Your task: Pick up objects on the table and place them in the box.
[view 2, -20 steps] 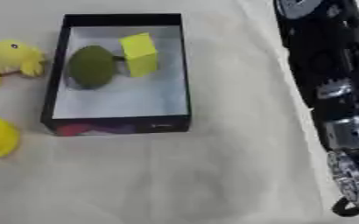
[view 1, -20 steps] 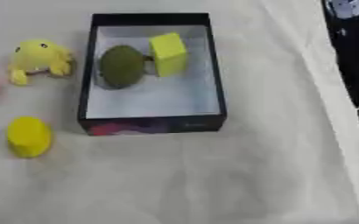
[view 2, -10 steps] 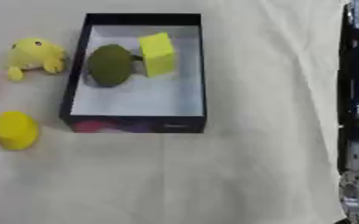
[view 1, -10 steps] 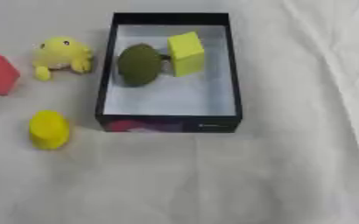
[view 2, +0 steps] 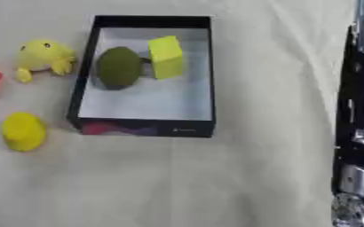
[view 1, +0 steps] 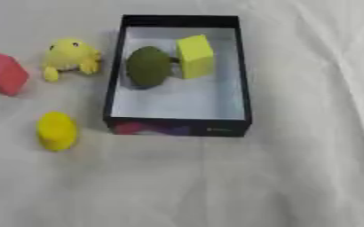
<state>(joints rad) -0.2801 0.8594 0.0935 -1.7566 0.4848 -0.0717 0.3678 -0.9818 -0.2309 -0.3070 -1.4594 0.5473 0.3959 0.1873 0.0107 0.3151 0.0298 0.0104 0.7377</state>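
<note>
waiting left of your box (view 1: 177,126): a duck (view 1: 70,56), red block (view 1: 4,77) and yellow piece (view 1: 57,131) on the counter (view 1: 216,186); hand state: cannot tell, only your right arm (view 2: 360,133) shows.

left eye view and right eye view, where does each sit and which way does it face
Left eye view: in the robot's head, looking down at the black box and the cloth-covered table; only a dark sliver of the robot shows at its right edge.
Right eye view: beside it, facing the same way; the robot's right arm fills its right edge, no robot hand visible.
Both share the box, green object, yellow block, yellow toy and yellow cylinder.
</note>
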